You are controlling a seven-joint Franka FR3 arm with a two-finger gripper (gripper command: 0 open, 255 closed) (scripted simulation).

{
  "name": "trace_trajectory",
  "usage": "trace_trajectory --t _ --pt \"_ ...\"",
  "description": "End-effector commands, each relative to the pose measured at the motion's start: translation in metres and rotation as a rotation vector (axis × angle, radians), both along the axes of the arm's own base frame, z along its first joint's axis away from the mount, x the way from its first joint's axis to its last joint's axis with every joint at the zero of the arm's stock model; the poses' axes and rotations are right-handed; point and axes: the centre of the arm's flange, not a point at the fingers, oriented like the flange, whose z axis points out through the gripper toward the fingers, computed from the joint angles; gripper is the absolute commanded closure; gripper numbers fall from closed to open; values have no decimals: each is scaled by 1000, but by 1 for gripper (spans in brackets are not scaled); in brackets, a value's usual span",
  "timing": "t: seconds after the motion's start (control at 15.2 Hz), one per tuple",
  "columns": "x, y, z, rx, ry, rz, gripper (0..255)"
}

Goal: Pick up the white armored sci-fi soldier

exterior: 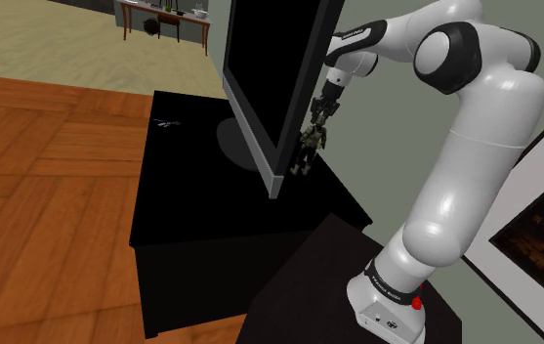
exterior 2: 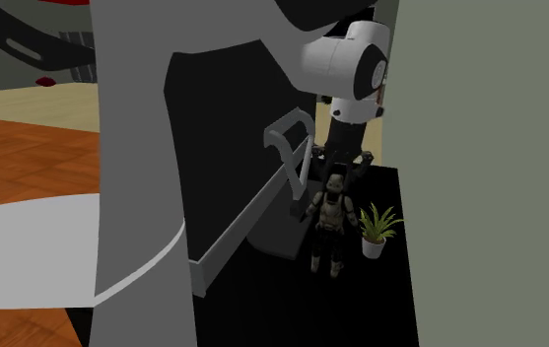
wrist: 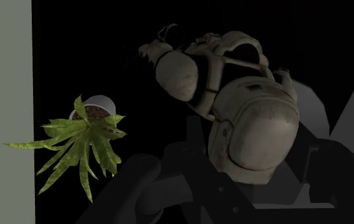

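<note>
In the shoulder view's upper middle I see the gripper [exterior: 321, 113] open just above the soldier [exterior: 310, 147]; its long axis is near vertical, head up, feet down.

Screen [exterior: 270, 68] stands on the cabinet [exterior: 201, 210]; the robot's stand [exterior: 294, 288] sits just beside the cabinet, at 5 o'clock from it in the shoulder view. In the second exterior view, the soldier figure [exterior 2: 332, 222] is just right of the screen. The gripper [exterior 2: 337, 168] is at its 12 o'clock and a potted plant [exterior 2: 376, 229] is just beside it at 3 o'clock.
</note>
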Motion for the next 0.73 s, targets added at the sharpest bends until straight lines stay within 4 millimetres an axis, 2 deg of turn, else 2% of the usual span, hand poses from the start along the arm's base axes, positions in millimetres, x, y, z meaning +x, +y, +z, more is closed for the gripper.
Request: trace_trajectory --t 0.0,0.66 --pt "-1 0 11 0 -1 0 255" --pt "-1 0 64 0 -1 0 255"
